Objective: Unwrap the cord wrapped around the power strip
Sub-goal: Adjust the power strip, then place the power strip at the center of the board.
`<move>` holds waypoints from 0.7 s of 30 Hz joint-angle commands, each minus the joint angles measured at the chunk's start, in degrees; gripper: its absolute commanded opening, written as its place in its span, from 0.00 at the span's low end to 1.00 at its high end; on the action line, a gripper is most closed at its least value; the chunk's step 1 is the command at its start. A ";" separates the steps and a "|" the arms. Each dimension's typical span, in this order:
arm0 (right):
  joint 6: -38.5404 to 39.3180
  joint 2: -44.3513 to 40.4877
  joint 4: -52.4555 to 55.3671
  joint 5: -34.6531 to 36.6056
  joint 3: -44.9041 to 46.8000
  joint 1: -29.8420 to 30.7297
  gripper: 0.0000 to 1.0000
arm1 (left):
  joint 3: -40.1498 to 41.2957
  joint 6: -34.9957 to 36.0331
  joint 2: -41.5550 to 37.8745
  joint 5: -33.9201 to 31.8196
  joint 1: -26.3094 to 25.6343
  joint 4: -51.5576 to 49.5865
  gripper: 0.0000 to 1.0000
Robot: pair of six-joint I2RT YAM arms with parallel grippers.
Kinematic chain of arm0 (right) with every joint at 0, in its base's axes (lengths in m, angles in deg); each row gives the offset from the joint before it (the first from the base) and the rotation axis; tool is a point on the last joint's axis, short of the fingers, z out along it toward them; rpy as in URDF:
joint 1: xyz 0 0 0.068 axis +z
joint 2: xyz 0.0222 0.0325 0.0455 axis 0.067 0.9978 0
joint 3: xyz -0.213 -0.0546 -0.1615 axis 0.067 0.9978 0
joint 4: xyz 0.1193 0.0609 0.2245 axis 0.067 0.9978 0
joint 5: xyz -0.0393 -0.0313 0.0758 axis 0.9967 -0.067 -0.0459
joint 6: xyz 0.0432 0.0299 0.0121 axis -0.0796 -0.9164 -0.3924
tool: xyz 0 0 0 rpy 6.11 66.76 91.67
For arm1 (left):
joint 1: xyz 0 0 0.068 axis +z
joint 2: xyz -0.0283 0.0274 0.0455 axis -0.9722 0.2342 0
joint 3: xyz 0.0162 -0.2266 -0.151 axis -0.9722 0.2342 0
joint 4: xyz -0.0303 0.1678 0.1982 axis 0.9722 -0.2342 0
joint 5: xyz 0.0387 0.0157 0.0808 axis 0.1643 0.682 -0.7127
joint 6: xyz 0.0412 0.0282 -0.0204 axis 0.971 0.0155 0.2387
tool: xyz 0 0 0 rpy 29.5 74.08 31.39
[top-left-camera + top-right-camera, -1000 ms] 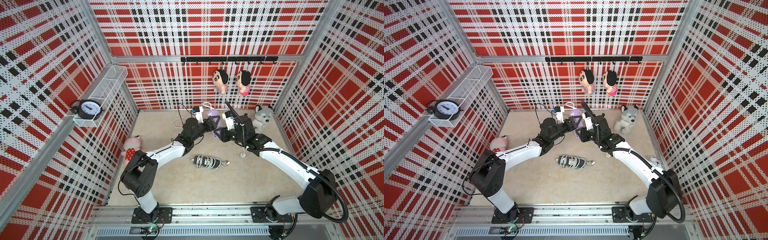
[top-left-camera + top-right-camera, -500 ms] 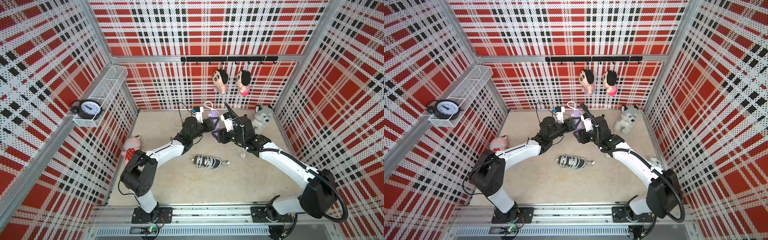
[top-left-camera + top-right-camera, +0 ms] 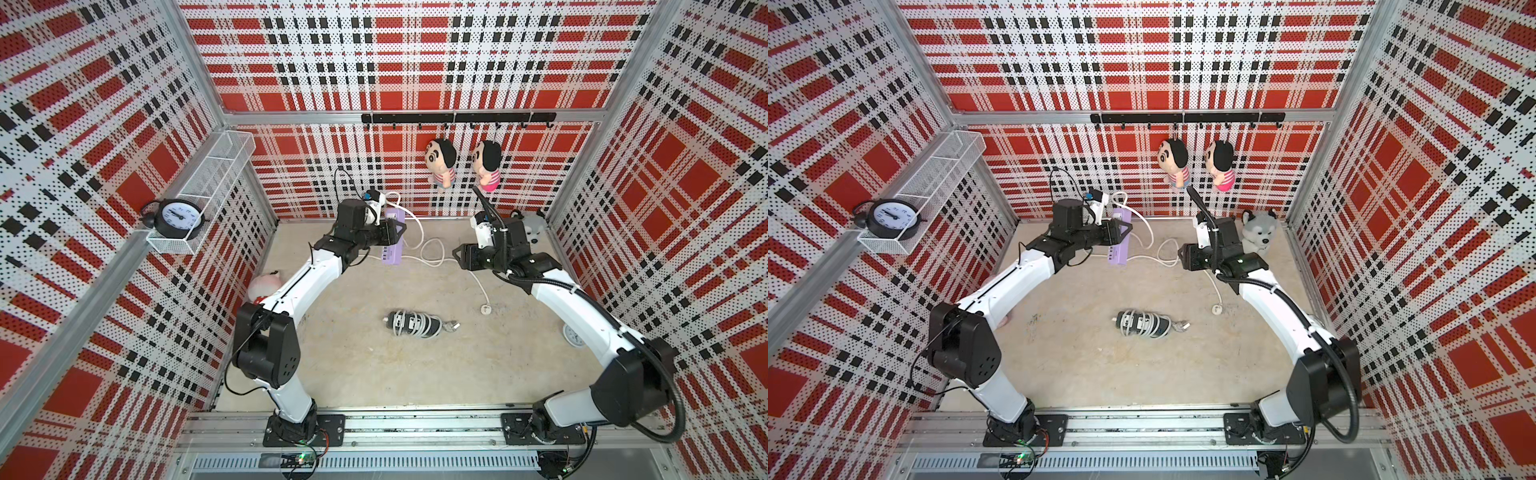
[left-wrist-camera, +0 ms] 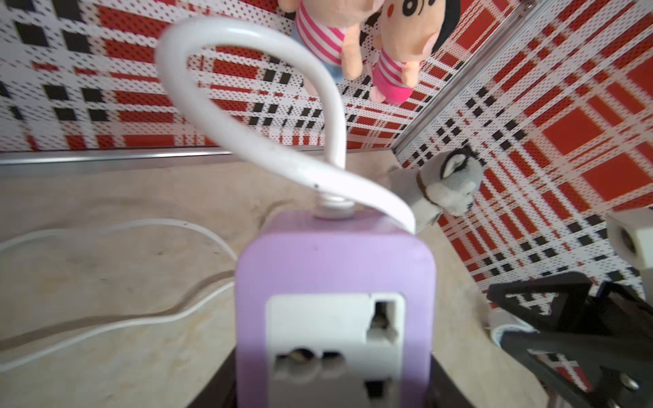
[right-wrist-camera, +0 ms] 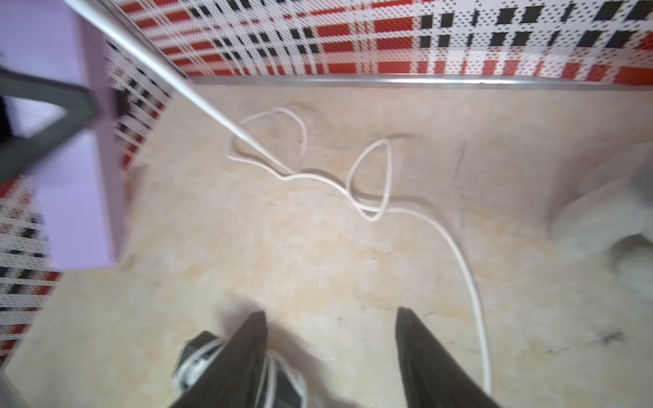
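No legible text, brand or label anywhere. Closest candidates:
- clock (image 3: 179, 215) in the wire shelf (image 3: 216, 166) on the left wall: dial has marks round the rim, too small to read in both top views.
- small white round dial (image 3: 572, 334) on the floor at the right wall: face is only a blur.
- purple power strip (image 4: 334, 282), socket face close up in the left wrist view: soft focus, nothing readable.

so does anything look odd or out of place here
The white cord sprawls in crossing loops on the table beside the purple strip in the left pincer; a black strip mid-table lies wrapped.
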 commanded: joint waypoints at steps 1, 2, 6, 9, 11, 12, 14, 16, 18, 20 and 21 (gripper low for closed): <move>2.92 5.31 7.15 7.54 -0.85 -1.75 0.46 | 0.13 9.99 -2.94 -6.52 3.45 -14.16 0.00; 2.77 6.39 6.86 8.37 -0.92 -2.39 0.45 | 1.12 10.12 -3.97 -8.11 4.49 -14.85 0.00; 3.15 8.67 6.92 9.93 -0.63 -4.07 0.48 | 8.06 9.22 -8.29 -13.77 12.11 -15.09 0.00; 2.94 8.31 5.81 9.70 1.15 -4.96 0.51 | 16.12 7.06 -10.87 -14.86 17.48 -11.04 0.00; 2.78 8.24 5.60 9.40 1.94 -5.29 0.54 | 19.68 6.49 -10.12 -15.61 19.59 -9.52 0.00; 2.81 8.32 5.85 9.48 2.03 -5.34 0.56 | 20.31 6.38 -9.16 -16.23 20.08 -9.51 0.00; 2.72 8.25 6.26 9.56 2.87 -5.38 0.59 | 21.70 4.56 -6.45 -18.10 20.86 -7.71 0.00; 2.40 7.98 6.06 9.36 4.05 -5.49 0.64 | 21.91 2.45 -3.28 -19.27 21.35 -6.00 0.00; 1.98 7.76 6.14 8.97 5.07 -5.63 0.69 | 21.49 1.12 0.09 -21.31 21.65 -4.68 0.00; 1.59 7.84 6.39 8.70 5.96 -6.06 0.70 | 20.46 0.23 3.86 -22.75 22.36 -3.68 0.00; 1.53 8.00 6.47 8.69 6.34 -6.29 0.70 | 19.74 -0.14 5.49 -23.23 22.74 -3.31 0.00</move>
